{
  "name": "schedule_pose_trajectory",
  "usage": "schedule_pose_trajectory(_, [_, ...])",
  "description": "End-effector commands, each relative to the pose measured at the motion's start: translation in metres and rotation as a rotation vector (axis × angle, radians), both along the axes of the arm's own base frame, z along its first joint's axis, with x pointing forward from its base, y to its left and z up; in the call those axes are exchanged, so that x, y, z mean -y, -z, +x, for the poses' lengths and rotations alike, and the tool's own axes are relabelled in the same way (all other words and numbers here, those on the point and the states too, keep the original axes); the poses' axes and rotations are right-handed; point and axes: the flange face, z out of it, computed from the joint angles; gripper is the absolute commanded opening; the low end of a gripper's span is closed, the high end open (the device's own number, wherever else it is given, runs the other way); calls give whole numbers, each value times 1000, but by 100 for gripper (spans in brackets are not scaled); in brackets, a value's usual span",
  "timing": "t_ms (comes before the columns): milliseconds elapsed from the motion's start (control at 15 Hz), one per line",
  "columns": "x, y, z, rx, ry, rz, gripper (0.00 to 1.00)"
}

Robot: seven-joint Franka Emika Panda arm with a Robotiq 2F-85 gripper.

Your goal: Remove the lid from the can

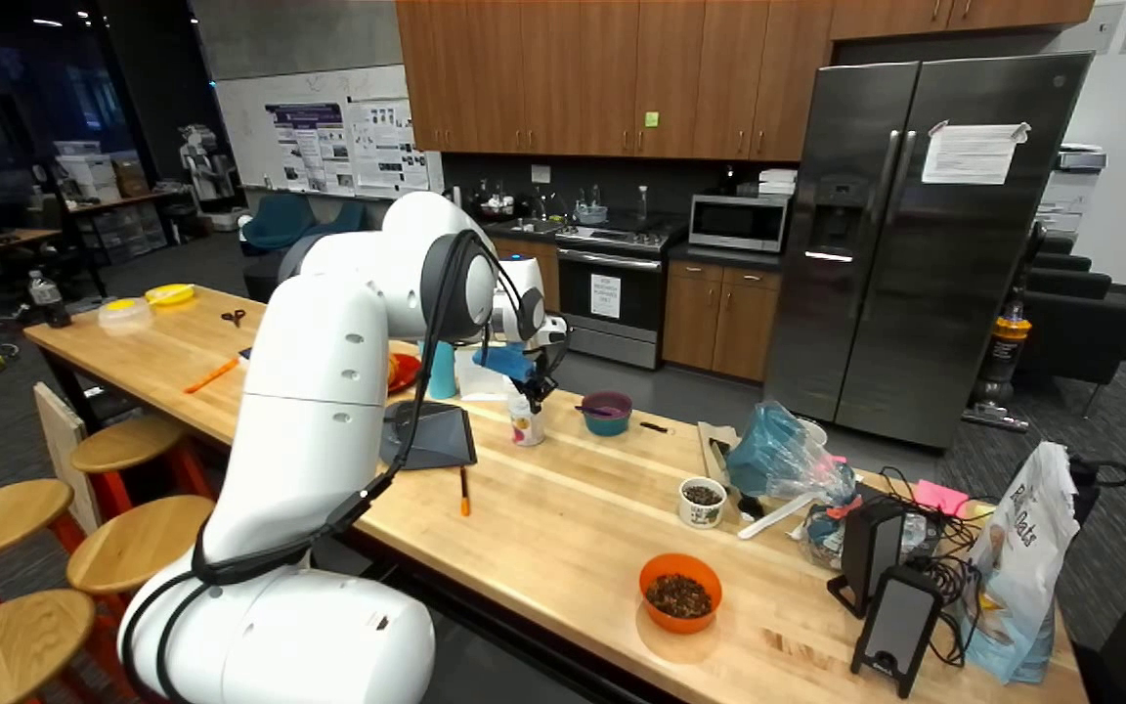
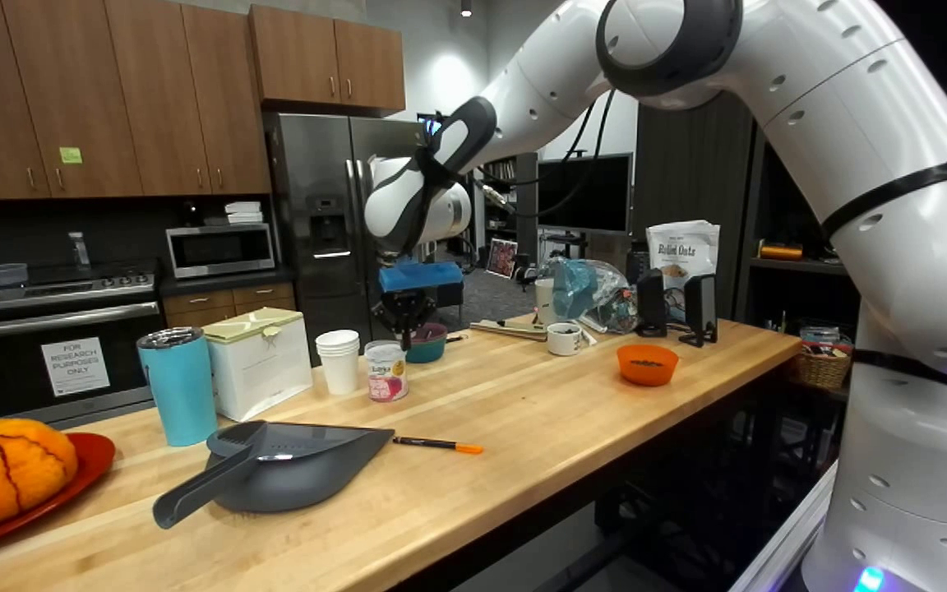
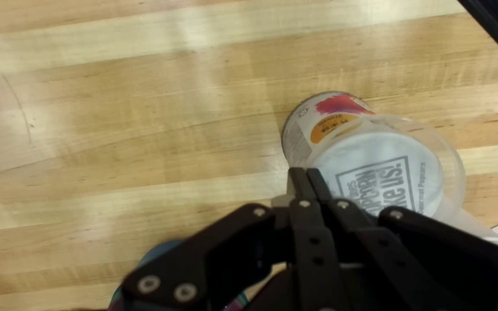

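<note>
The fingers (image 3: 297, 185) are together at the edge of the lid (image 3: 383, 157), which caps the can (image 3: 318, 125) just beside them, so upward prying should be gentle, lest the can tip.

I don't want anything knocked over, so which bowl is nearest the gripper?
The purple-and-teal bowl, near the can; the orange bowl and white tub sit much farther from the gripper.

both ext views face table (image 1: 563, 533), fridge (image 1: 915, 279); wrist cam looks down nr can (image 3: 324, 129).
</note>
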Motion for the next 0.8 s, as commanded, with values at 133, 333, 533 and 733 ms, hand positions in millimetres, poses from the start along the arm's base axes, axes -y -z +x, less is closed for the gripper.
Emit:
schedule_pose_trajectory(133, [-4,-11,-4,7,-5,-25,0])
schedule_pose_trajectory(333, [-8,-15,-6,17,-19,-39,0])
schedule_pose_trajectory(533, [-12,-22,-9,23,-33,-46,0])
schedule_pose_trajectory(733, [-15,-32,-15,4,-16,-67,0])
